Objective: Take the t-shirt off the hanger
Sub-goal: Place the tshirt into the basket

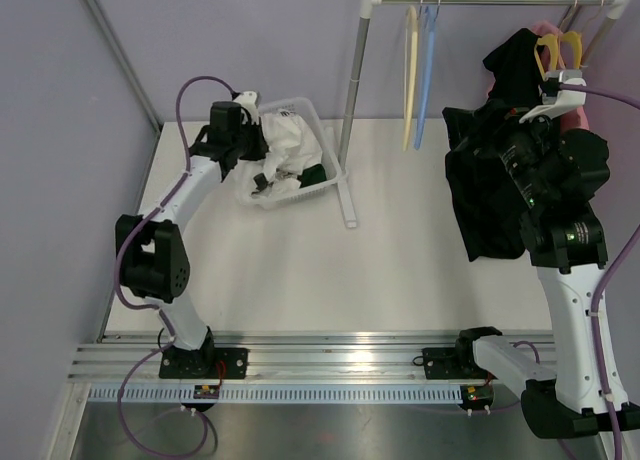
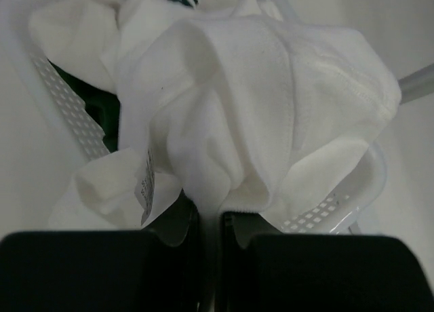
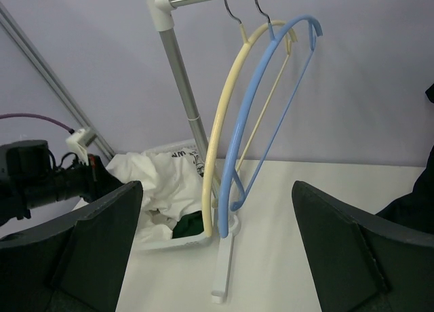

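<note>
While left pincer clamps shirt, right pincer gapes.

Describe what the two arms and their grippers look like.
Both the left arm and right arm have white links with bulky black joint housings, and a purple cable runs along each. The left gripper and right gripper have broad, matte black fingers. Small green lights glow on the right arm's upper joints.

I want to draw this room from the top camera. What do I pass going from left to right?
white basket → rack pole → bare yellow hanger → bare blue hanger → black t-shirt
</note>
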You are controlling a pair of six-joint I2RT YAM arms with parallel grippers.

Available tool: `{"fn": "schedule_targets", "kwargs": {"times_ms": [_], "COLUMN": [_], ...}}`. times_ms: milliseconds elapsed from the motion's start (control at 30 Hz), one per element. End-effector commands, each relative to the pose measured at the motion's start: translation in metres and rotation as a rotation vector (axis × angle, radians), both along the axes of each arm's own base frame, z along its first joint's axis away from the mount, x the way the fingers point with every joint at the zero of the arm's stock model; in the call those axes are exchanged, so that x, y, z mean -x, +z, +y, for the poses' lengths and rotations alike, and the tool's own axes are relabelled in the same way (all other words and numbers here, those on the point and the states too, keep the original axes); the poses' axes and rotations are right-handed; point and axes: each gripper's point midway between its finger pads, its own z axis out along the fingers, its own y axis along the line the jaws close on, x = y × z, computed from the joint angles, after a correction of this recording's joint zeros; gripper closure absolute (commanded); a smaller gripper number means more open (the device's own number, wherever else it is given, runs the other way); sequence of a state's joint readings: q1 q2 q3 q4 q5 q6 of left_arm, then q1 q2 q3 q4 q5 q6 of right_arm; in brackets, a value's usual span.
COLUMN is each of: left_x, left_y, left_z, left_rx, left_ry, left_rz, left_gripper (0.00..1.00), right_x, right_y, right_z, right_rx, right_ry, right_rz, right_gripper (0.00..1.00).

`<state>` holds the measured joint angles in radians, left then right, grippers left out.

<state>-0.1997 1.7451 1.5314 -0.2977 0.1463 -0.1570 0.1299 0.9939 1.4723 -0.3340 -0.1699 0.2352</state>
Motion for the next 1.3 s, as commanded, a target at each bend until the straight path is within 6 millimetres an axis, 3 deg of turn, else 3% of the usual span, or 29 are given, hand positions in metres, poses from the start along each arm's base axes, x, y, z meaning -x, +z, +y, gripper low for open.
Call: {"fn": "schedule_targets", "kwargs": {"times_ms": [0, 67, 167, 200, 267, 300, 333, 500, 633, 767, 800, 833, 867, 900, 933, 1000, 1100, 1200, 1267], "left_x": [0.004, 0.016, 0.012, 0.003, -0.001, -0.007, -0.006, 0.004, 0.012, 0.017, 0.018, 0.017, 0.024, 0.027, 0.030, 0.036, 0.049, 0.058, 0.063], "left_y": [-0.013, -0.040, -0.072, -0.064, -0.090, -0.084, -0.100, -0.125, -0.127, -0.110, -0.090, -0.081, -0.080, -0.059, -0.052, -0.043, -0.012, -0.003, 0.012], "left_z": [-0.015, -0.027, -0.025, -0.028, -0.029, -0.034, -0.035, -0.036, -0.037, -0.035, -0.032, -0.034, -0.032, -0.032, -0.032, -0.030, -0.031, -0.028, -0.025], "left_rx": [-0.122, -0.218, -0.321, -0.326, -0.373, -0.367, -0.376, -0.408, -0.410, -0.396, -0.387, -0.375, -0.365, -0.349, -0.339, -0.332, -0.298, -0.287, -0.277], "left_ry": [-0.080, -0.123, -0.099, -0.101, -0.139, -0.159, -0.178, -0.201, -0.221, -0.205, -0.181, -0.183, -0.184, -0.178, -0.179, -0.175, -0.193, -0.184, -0.175], "left_rz": [-0.053, -0.033, 0.033, 0.024, 0.104, 0.097, 0.136, 0.204, 0.218, 0.192, 0.152, 0.116, 0.110, 0.065, 0.043, 0.028, -0.041, -0.073, -0.114], "left_gripper": [1.00, 1.00, 1.00, 1.00, 1.00, 1.00, 1.00, 0.98, 0.92, 0.75, 0.69, 0.55, 0.50, 0.46, 0.40, 0.37, 0.26, 0.01, 0.01], "right_x": [0.006, 0.006, 0.005, 0.003, 0.003, 0.001, 0.002, 0.002, 0.003, 0.003, 0.002, 0.002, 0.002, 0.002, 0.002, 0.002, 0.003, 0.004, 0.005], "right_y": [0.016, 0.017, 0.017, 0.016, 0.016, 0.014, 0.015, 0.016, 0.016, 0.016, 0.014, 0.015, 0.015, 0.015, 0.015, 0.015, 0.015, 0.017, 0.017], "right_z": [-0.001, -0.002, 0.000, 0.001, 0.002, 0.002, 0.001, 0.000, 0.000, 0.000, 0.000, 0.000, 0.000, 0.000, 0.000, -0.001, -0.001, -0.004, -0.006], "right_rx": [0.004, 0.002, 0.000, 0.000, 0.001, 0.002, 0.002, 0.002, -0.002, -0.001, 0.001, 0.001, 0.001, 0.001, 0.002, 0.001, 0.002, 0.001, -0.001], "right_ry": [0.002, -0.001, 0.007, 0.010, 0.016, 0.017, 0.010, 0.005, 0.008, 0.006, 0.006, 0.006, 0.006, 0.006, 0.004, 0.001, -0.001, -0.016, -0.029], "right_rz": [-0.066, -0.067, -0.064, -0.060, -0.060, -0.054, -0.055, -0.063, -0.064, -0.062, -0.058, -0.060, -0.060, -0.060, -0.062, -0.060, -0.062, -0.073, -0.076], "right_gripper": [0.01, 0.00, 0.00, 0.01, 0.00, 0.01, 0.01, 0.01, 0.01, 0.01, 0.01, 0.01, 0.00, 0.00, 0.01, 0.00, 0.01, 0.01, 0.00]}}
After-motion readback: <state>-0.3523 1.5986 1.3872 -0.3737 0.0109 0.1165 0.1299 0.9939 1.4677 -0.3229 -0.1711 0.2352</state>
